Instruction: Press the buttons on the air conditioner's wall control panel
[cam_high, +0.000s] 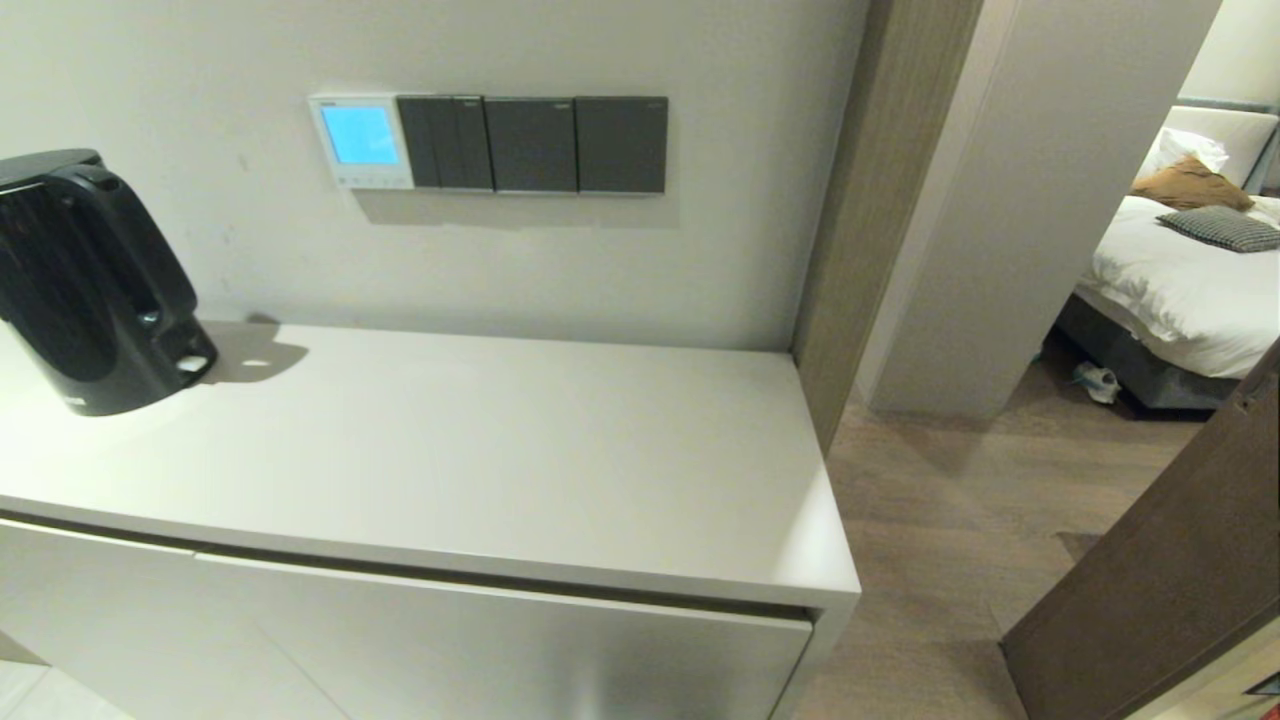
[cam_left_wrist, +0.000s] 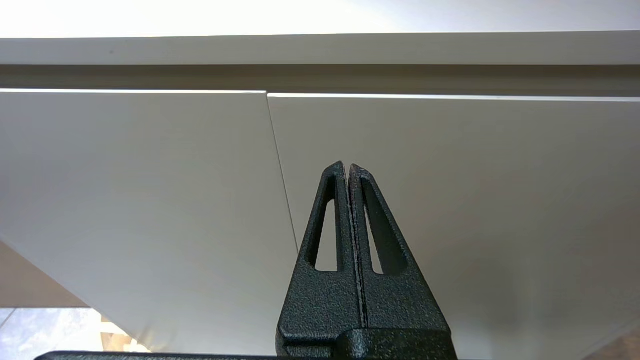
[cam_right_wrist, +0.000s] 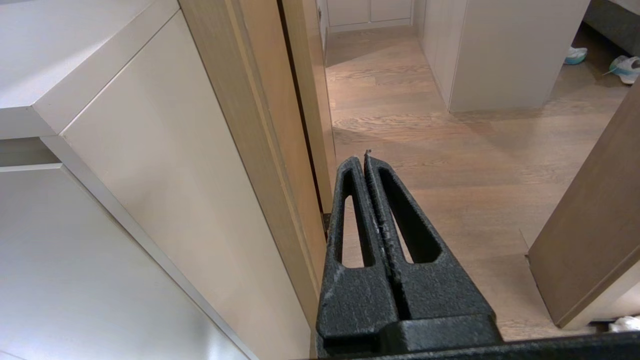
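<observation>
The air conditioner's wall control panel (cam_high: 361, 142) is a small white square on the wall above the cabinet, its screen lit light blue. The buttons (cam_high: 372, 181) form a row of tiny pale keys along its bottom edge. Neither arm shows in the head view. My left gripper (cam_left_wrist: 347, 166) is shut and empty, low down in front of the cabinet doors. My right gripper (cam_right_wrist: 361, 157) is shut and empty, low beside the cabinet's right end, over the wooden floor. Both are far below the panel.
Three dark grey switch plates (cam_high: 532, 144) sit right of the panel. A black kettle (cam_high: 90, 280) stands at the left of the white cabinet top (cam_high: 480, 450). A wooden door frame (cam_high: 870, 200) borders the cabinet's right; a brown door (cam_high: 1160, 590) stands open beyond.
</observation>
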